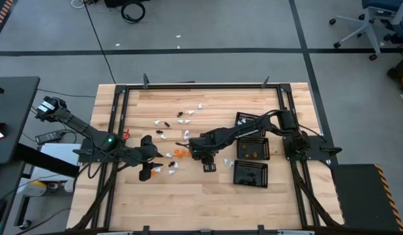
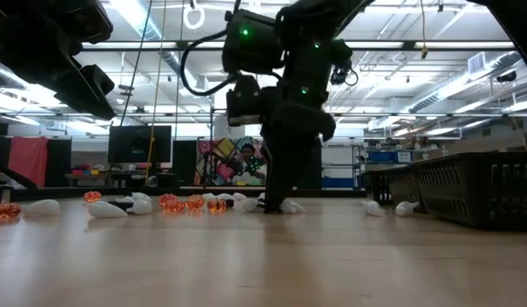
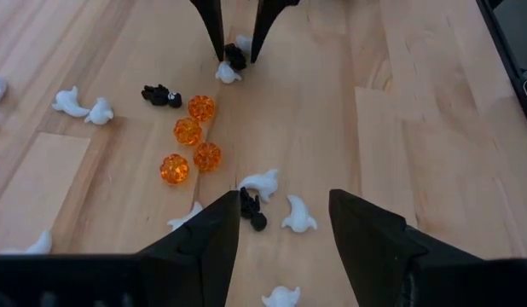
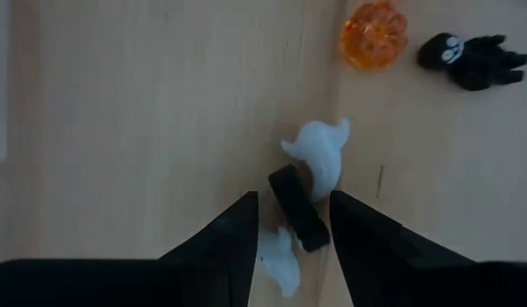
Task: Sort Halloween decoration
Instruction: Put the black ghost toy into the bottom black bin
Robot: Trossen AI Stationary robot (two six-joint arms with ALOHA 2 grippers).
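Two dark fingers of the right pincer (image 4: 289, 223) fill the near edge of the right wrist view, standing apart, with a small black trinket (image 4: 298, 209) lying in the gap between them on the wooden surface (image 4: 118, 102); whether the tips touch it cannot be told. Just ahead of the tips, touching the black piece: one white ghost (image 4: 319, 153). A second white ghost (image 4: 279, 258) lies by the inner side of one finger. Farther ahead: an orange pumpkin (image 4: 373, 34) and a black figure with a pale face (image 4: 468, 58), near each other.

Right arm: reaches from the surface's right side toward the middle, wrist bent down, pincer pointing at the wood. Three black mesh trays (image 1: 252, 147) sit behind it, beside its forearm.

Left pincer (image 3: 283, 230): fingers wide apart, nothing held, raised above the wood. Between its fingers show a black trinket (image 3: 251, 209) and a white ghost (image 3: 298, 215). Ahead of it: four orange pumpkins (image 3: 189, 145) in a cluster, with more white ghosts (image 3: 83, 104) to one side. Left arm stretches from the left edge toward the middle.

Remaining decoration: scattered white and black pieces (image 1: 182, 117) on the wood beyond both pincers.
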